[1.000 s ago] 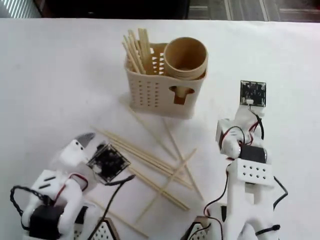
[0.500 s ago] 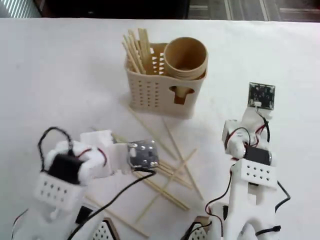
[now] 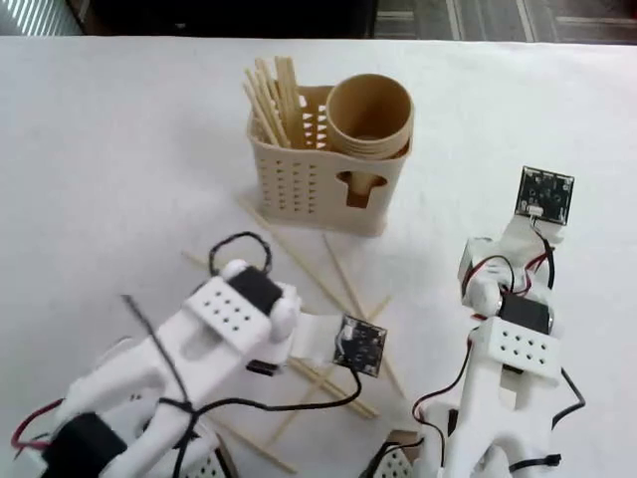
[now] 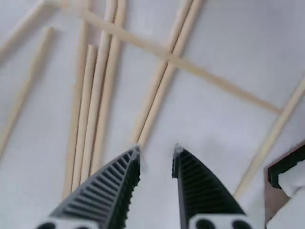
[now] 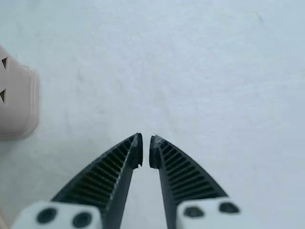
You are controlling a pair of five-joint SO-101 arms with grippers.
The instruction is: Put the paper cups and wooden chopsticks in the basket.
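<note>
White tabletop (image 3: pixel 119 149) runs under everything, with a dark strip of room behind its far edge. Most of the work looks done: the basket (image 3: pixel 328 184) stands upright near the middle of the table's far half. The paper cups (image 3: pixel 370 115) sit nested together in its right side, mouths up. A sheaf of wooden chopsticks (image 3: pixel 271 100) leans out of its left side. No cup is to be seen out on the table. What is left, I judge, is the loose chopsticks (image 3: pixel 299 261), a scatter of them lying flat between the basket and the two arms.

Those loose sticks are thin, pale and straight. Some lie in near-parallel pairs and others cross over them at angles, so lifting one cleanly may disturb its neighbours. A few reach close to the basket's front wall.

The left gripper (image 4: pixel 156 157) hangs low over the pile, fingers spread a little with nothing between them and the tips just short of a pair of sticks (image 4: pixel 157 90). The right gripper (image 5: pixel 145 152) is over bare table to the right of the basket, its fingers all but pressed together and empty, with a corner of the basket at the edge of its wrist view
</note>
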